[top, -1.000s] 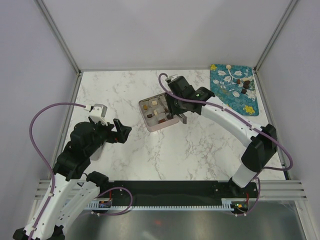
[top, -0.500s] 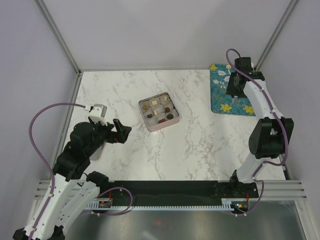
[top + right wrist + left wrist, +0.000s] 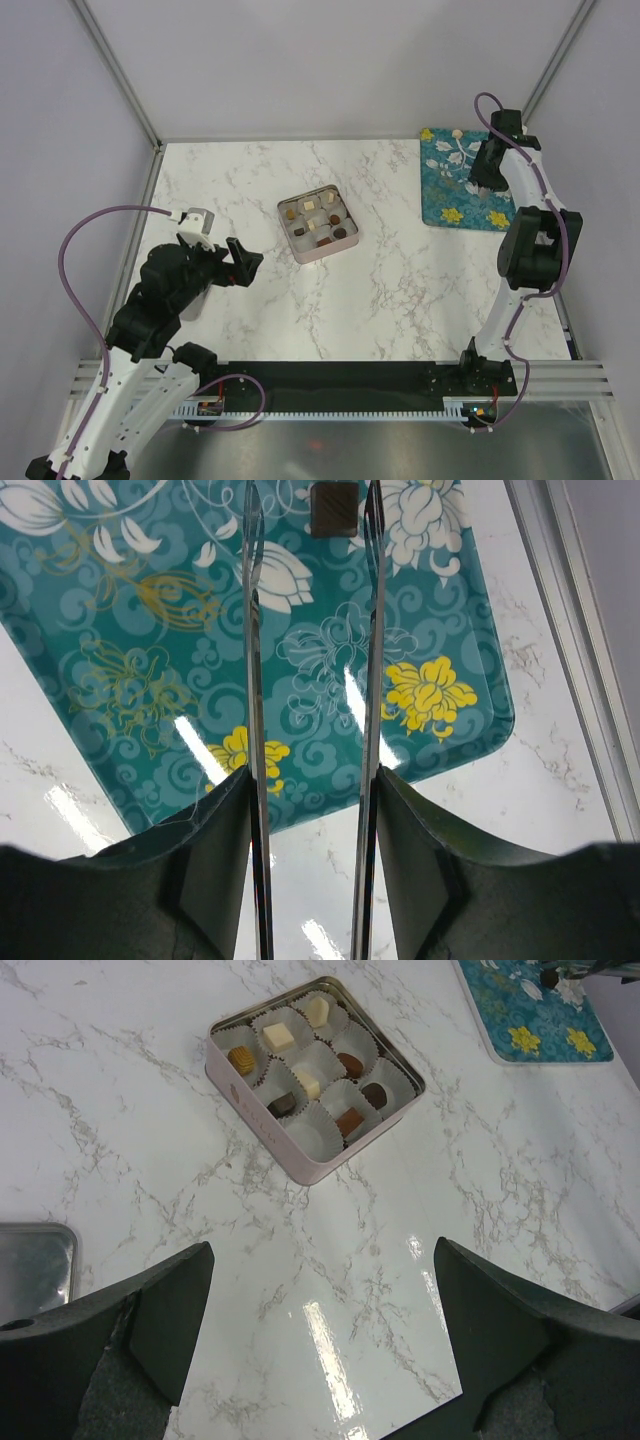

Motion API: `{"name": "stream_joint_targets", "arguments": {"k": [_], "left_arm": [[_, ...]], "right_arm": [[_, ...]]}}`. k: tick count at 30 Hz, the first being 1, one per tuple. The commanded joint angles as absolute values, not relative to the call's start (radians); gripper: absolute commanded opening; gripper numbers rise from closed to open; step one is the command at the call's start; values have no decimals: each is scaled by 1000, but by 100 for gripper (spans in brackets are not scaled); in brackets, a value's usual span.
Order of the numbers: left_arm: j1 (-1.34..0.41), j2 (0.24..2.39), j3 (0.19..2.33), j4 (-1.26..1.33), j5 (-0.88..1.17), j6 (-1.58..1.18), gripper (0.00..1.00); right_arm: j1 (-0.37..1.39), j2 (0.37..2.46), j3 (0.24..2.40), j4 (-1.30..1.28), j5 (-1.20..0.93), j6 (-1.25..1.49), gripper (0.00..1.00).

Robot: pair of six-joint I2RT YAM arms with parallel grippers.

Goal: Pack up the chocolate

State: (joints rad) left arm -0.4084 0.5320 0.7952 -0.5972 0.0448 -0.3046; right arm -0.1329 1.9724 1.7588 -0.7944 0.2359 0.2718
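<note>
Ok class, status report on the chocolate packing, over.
Left gripper open, empty. Right gripper holding tongs around square chocolate on tray. Nothing in the way.

"Where's the tin (image 3: 255, 1120)?"

"Twelve o'clock, on the marble table (image 3: 120, 1150). The chocolates (image 3: 310, 1085) sit in white paper cups inside it."

"And around it?"

"Teal tray (image 3: 500, 1005) at one o'clock, metal lid (image 3: 35, 1270) at eight. The gripper (image 3: 322, 1250) frames the bottom, fingers spread wide at seven and five."
</note>
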Motion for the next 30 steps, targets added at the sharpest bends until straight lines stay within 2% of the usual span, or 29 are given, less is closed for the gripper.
{"name": "stream_joint_targets", "arguments": {"k": [1, 30], "left_arm": [[-411, 541, 798, -586, 38, -284, 100], [-411, 542, 801, -587, 34, -281, 100]], "right_arm": [[-166, 1996, 1824, -764, 200, 262, 57], [-212, 2045, 1769, -745, 124, 244, 52]]}}
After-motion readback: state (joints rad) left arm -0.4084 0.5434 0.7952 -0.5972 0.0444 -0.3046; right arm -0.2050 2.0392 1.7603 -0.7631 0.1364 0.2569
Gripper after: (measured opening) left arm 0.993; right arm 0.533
